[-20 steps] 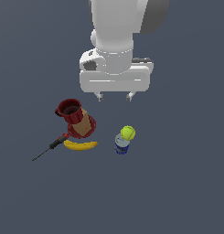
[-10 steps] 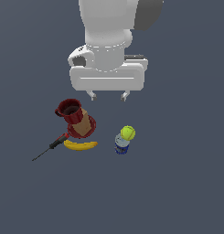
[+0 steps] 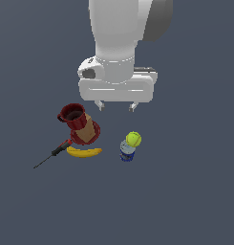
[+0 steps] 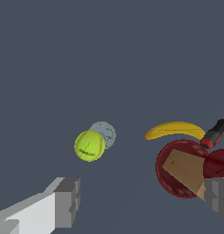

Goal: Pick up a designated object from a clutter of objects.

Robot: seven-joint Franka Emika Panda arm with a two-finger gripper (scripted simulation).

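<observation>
Hovering above the counter (image 3: 195, 191), the end effector (image 3: 116, 105) has its jaws spread wide, grasping nothing. Below it, the tennis ball (image 3: 133, 139) touches the blue can (image 3: 127, 151), with the banana (image 3: 84, 152), red bowl (image 3: 86, 134) and mug (image 3: 72, 115) clustered toward the exterior view's left.

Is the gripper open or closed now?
Open: the gripper has its fingertips far apart, holding nothing, above the tennis ball.
</observation>
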